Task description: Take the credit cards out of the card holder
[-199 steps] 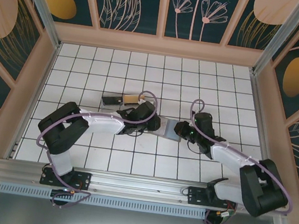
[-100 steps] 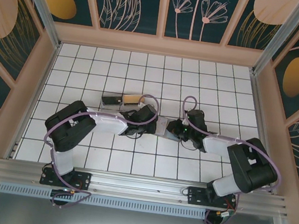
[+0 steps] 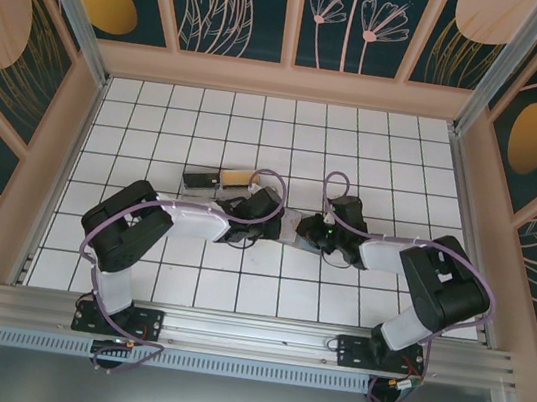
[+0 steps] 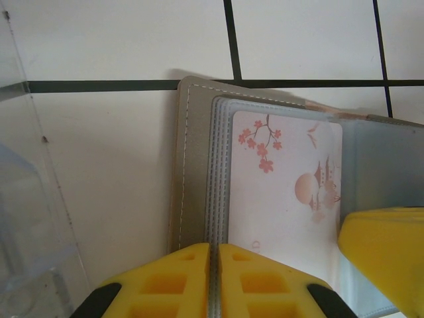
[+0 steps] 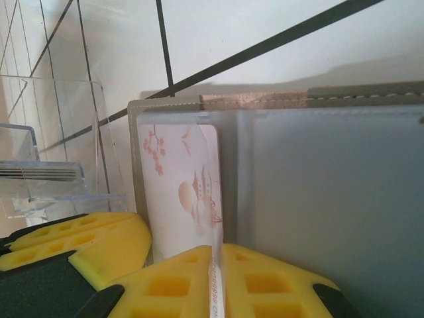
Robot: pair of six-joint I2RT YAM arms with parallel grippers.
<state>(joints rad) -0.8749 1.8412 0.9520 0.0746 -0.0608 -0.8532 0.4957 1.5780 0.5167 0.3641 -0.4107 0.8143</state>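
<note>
Mid-way across the tiled table (image 3: 160, 114), a grey card holder (image 3: 293, 227) lies open between both arms. Its clear sleeves are clamped by the left gripper (image 4: 214, 248), while the right gripper (image 5: 215, 250) pinches the edge of a blossom-printed card (image 5: 182, 192) tucked inside.

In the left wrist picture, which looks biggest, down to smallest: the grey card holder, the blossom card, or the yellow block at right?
1. the grey card holder
2. the blossom card
3. the yellow block, though it is cut off by the frame and nearest the camera, so its rank is unsure
</note>
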